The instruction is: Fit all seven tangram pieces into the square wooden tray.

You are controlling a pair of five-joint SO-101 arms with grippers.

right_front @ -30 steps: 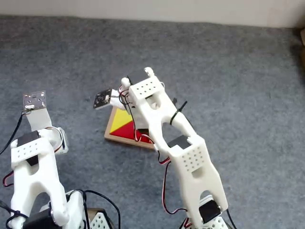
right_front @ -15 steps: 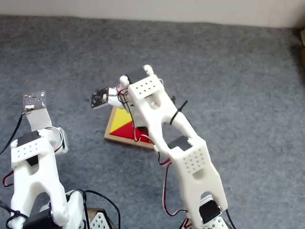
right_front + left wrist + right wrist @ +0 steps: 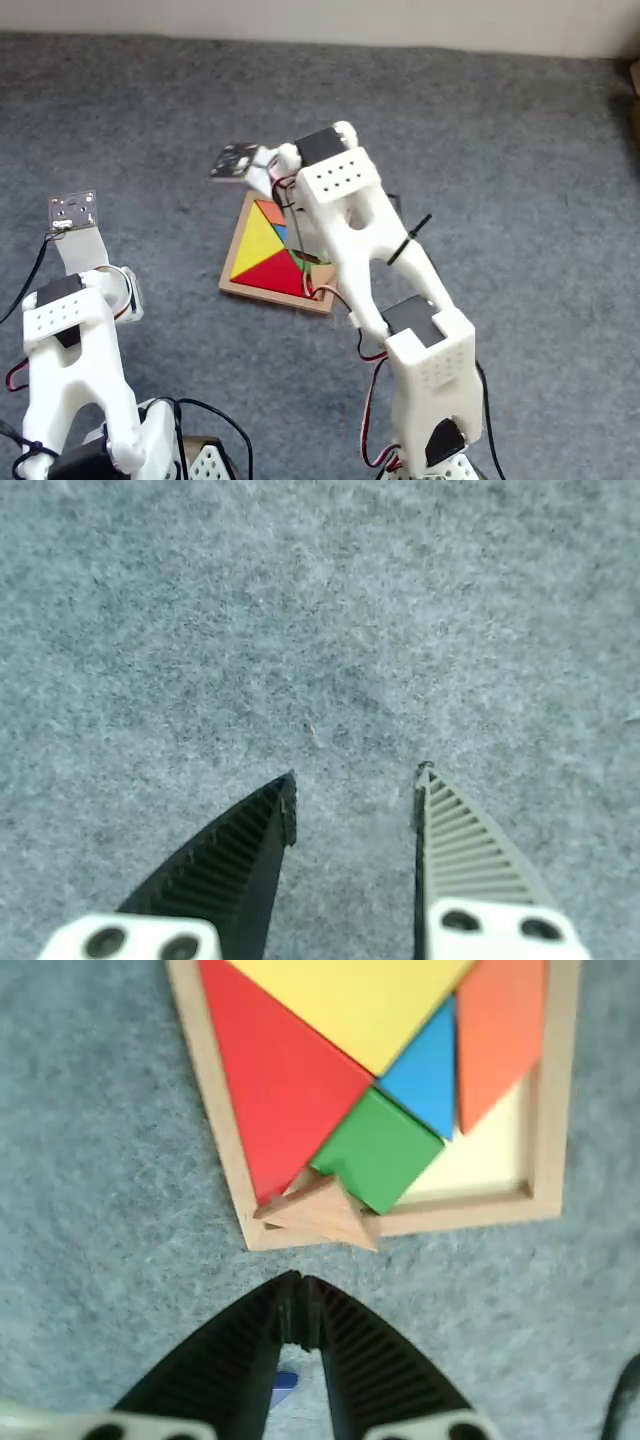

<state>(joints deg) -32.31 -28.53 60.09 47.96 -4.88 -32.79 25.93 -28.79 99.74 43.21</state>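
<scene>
The square wooden tray (image 3: 213,1130) lies on grey carpet and holds a red triangle (image 3: 280,1100), a yellow triangle (image 3: 350,1000), a blue triangle (image 3: 428,1075), an orange piece (image 3: 495,1030) and a green square (image 3: 375,1150). A pale patch (image 3: 480,1155) shows beside the green square. A tan wooden triangle (image 3: 320,1212) lies tilted across the tray's rim at one corner. My right gripper (image 3: 298,1305) is shut just outside that corner, over carpet. From above, the tray (image 3: 265,293) sits under the right arm, with the tan triangle (image 3: 322,276) at its near right corner. My left gripper (image 3: 355,775) is open over bare carpet.
Grey carpet covers the whole table. A small blue bit (image 3: 283,1385) shows behind my right gripper's fingers; I cannot tell what it is. The left arm (image 3: 70,330) stands at the near left, well apart from the tray.
The right arm's wrist rose, uncovering the tray's orange, blue and green pieces and the tan triangle on its corner. The left arm has not moved.
</scene>
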